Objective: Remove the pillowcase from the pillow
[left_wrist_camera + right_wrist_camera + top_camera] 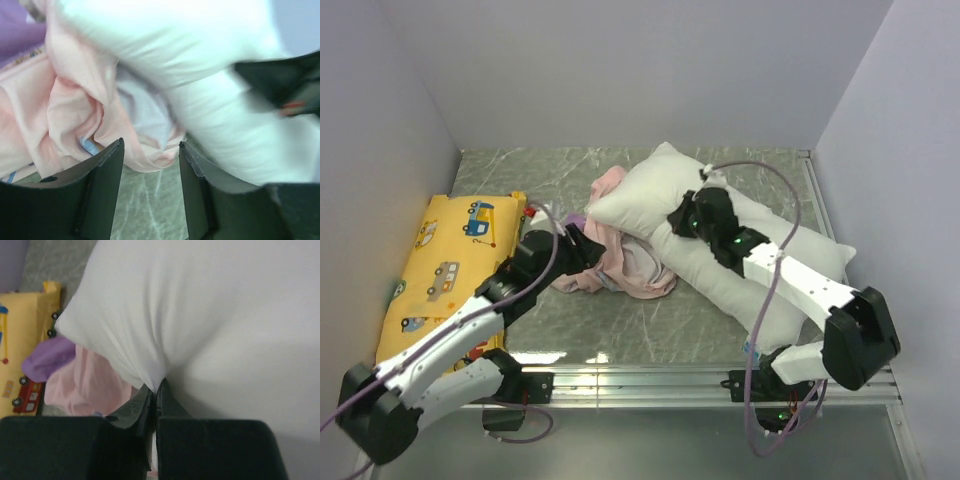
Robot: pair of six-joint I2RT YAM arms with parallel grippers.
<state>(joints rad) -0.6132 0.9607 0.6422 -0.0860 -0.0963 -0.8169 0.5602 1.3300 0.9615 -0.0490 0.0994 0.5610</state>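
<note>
The white pillow (720, 240) lies diagonally at mid-right, free of the cover. The pink pillowcase (625, 262) lies crumpled, pale side out, at the pillow's left side. My right gripper (688, 215) is shut on a pinch of the pillow's fabric (159, 372) near its upper corner. My left gripper (592, 250) is open, its jaws apart over the table with the pillowcase's edge (150, 157) just beyond the fingertips (114, 150), nothing between them. The pillow (190, 75) fills the upper right of the left wrist view.
A yellow cushion with cartoon vehicles (445, 265) lies along the left wall. Grey walls enclose the marbled table (620, 330) on three sides. A metal rail (640, 380) runs along the near edge by the arm bases.
</note>
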